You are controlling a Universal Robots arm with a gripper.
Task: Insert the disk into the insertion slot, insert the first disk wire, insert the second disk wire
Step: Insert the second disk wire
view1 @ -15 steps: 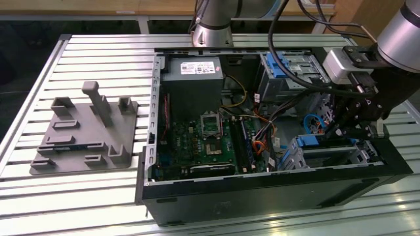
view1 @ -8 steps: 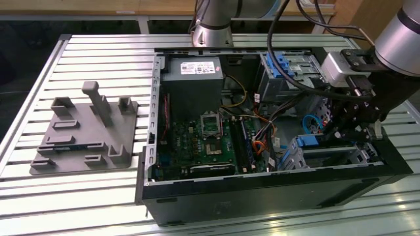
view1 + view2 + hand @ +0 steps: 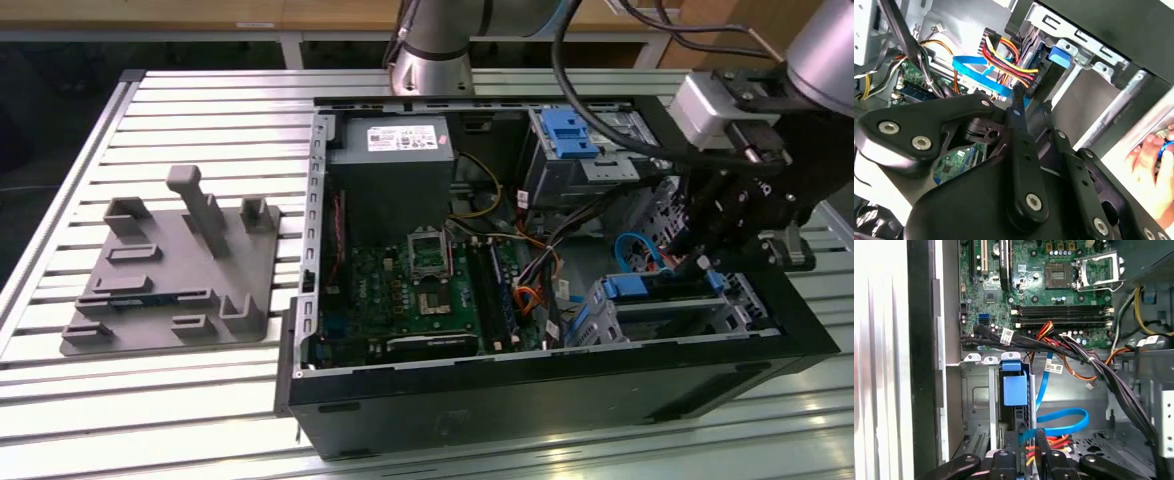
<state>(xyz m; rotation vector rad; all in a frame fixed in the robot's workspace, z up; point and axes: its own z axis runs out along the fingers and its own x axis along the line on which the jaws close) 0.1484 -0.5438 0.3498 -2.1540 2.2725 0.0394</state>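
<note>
In the second wrist view, a hand (image 3: pixel 1154 165) beside the claw (image 3: pixel 1031 107).

Matt black metal gripper linkage (image 3: pixel 1019 165) with shiny steel screws. Glossy bright blue plastic disk caddy (image 3: pixel 1014 387) sits in dull grey sheet-metal drive cage (image 3: pixel 976 405). At the exterior view's left, ribbed brushed aluminium table (image 3: pixel 174 110) and a matt grey plastic fixture (image 3: pixel 167 270).

Bright overhead light washes the slatted table (image 3: pixel 160 130) near white in the exterior view, with glare along its near edge. The computer case (image 3: pixel 534 380) interior sits dimmer. In the second wrist view, the near linkage (image 3: pixel 1004 200) looks soft.
</note>
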